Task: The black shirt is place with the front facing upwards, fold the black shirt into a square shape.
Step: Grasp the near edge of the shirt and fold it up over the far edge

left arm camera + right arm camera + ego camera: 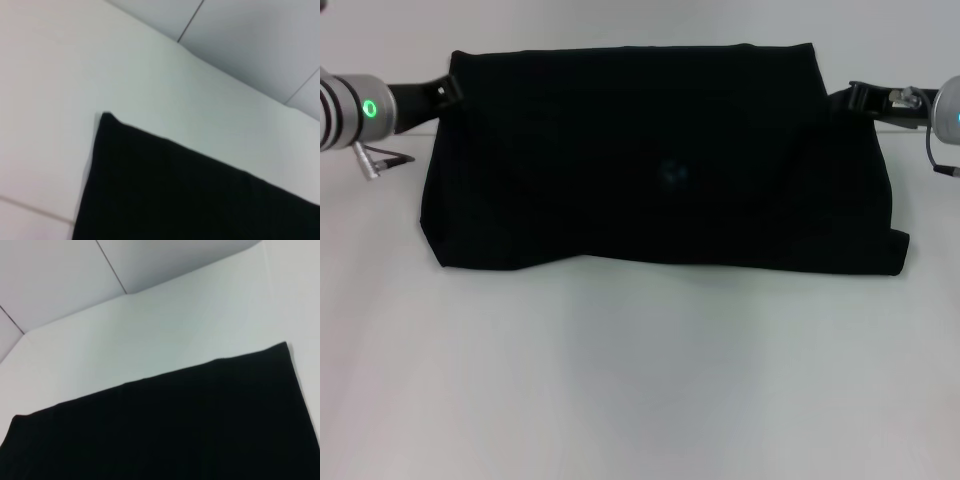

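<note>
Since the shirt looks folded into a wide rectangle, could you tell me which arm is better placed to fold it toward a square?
Roughly even: the left gripper sits at the black shirt's far-left corner, the right gripper at its far-right edge. I'd lean left, being nearer its corner.

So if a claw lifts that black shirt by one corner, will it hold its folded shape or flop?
Probably flop. The plain black soft-fabric shirt is held partly off the white table by both grippers, with a wavy, uneven near edge, which suggests limp cloth. Lifted by one corner, its layers would likely sag and unfold. Pushed, it would probably bunch up rather than slide as one piece.
</note>
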`<state>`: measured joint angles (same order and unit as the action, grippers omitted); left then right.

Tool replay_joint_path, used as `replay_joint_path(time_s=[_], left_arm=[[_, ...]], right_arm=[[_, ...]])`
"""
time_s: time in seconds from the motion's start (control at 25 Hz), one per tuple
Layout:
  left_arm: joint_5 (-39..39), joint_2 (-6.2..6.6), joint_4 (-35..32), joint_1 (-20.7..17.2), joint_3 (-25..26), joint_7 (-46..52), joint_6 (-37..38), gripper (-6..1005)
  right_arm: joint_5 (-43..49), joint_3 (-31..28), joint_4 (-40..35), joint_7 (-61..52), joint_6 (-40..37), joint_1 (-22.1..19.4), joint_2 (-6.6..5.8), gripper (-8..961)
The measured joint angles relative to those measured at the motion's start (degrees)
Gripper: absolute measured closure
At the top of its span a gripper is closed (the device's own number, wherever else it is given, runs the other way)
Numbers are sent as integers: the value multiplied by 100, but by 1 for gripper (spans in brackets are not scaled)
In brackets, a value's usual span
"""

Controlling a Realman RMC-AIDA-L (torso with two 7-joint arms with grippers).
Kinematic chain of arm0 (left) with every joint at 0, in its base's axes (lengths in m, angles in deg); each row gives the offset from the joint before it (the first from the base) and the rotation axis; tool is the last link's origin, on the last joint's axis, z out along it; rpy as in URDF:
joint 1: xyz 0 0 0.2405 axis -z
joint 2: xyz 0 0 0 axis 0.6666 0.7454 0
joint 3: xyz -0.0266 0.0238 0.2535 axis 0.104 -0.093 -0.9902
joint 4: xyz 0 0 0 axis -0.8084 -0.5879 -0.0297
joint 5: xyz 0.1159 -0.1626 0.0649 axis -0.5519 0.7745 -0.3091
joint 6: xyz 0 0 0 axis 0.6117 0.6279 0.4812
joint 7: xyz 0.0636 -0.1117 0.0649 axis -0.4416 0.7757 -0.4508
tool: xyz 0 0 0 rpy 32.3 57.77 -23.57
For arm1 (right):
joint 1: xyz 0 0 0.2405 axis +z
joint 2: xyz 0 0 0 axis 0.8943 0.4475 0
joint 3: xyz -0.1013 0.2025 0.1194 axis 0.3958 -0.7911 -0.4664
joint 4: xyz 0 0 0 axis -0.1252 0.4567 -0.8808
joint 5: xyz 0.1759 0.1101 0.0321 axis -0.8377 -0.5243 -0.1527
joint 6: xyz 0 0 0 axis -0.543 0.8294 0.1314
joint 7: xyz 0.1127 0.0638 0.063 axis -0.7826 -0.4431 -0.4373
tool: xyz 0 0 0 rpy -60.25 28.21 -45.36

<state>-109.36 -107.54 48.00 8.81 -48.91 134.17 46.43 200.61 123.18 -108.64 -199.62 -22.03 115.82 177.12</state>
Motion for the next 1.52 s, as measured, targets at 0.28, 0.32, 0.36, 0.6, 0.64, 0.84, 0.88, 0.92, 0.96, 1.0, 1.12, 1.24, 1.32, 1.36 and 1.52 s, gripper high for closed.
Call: replay_joint_path(time_s=[0.28,0.32,0.36,0.6,0.64,0.84,0.88,0.92,0.96,1.0,1.12,1.24,1.32,1.36,1.52], left_arm=[[-278,10,54,130,-75,-10,-79,974],[-295,-4,58,131,-83,-19,-97,974],[-309,-25,61,133,-111,-36,-116,974],[-314,-91,34,113,-256,-8,-186,974],[-306,-94,30,111,-257,-1,-197,974],[-294,-119,25,123,-257,7,-213,973],[-307,-127,24,130,-258,7,-216,973],[-313,-131,24,133,-257,8,-218,973],[-315,-134,23,137,-258,8,-219,973],[-315,-131,22,140,-258,7,-220,973],[-314,-93,-11,147,-256,-8,-221,973],[-315,-59,-29,167,-282,-21,-211,971],[-316,-30,-10,186,-350,-27,-205,970],[-317,-29,3,186,-414,-30,-207,970],[-319,-54,16,162,-530,-30,-245,967]], right_arm=[[13,139,98,48,278,182,14,904],[13,139,98,48,278,182,14,904],[13,212,128,50,349,216,19,904],[17,539,167,55,758,409,60,904],[19,587,167,56,781,448,55,904],[22,824,174,49,887,587,6,904],[22,850,176,42,908,600,-4,904],[22,872,178,34,927,611,-15,904],[22,877,178,31,933,617,-29,904],[22,878,178,31,935,622,-41,904],[22,879,178,31,936,624,-79,903],[22,882,178,33,918,618,-114,902],[22,924,179,43,912,619,-120,900],[22,975,195,41,929,621,-120,899],[24,1167,248,12,944,621,-125,897]])
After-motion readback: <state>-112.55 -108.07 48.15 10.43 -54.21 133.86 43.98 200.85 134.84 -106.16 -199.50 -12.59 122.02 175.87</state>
